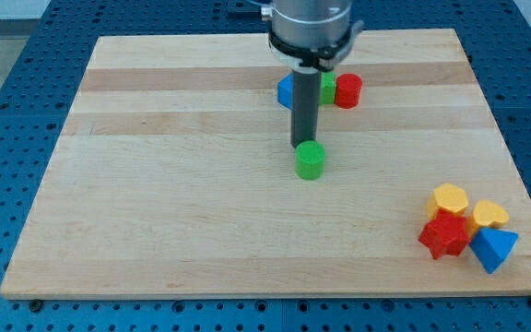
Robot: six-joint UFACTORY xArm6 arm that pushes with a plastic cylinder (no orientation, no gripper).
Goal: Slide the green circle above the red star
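The green circle (pixel 310 160) is a short green cylinder near the middle of the wooden board (pixel 155 184). My tip (pixel 303 145) sits right against its upper left edge, touching or nearly touching it. The red star (pixel 444 234) lies at the view's lower right, in a tight cluster with other blocks. The green circle is far to the left of and a little above the red star.
Around the red star are a yellow hexagon (pixel 449 198), a yellow block (pixel 490 215) and a blue triangle (pixel 494 248). Near the view's top, behind the rod, sit a blue block (pixel 286 90), a green block (pixel 327 88) and a red cylinder (pixel 348 90).
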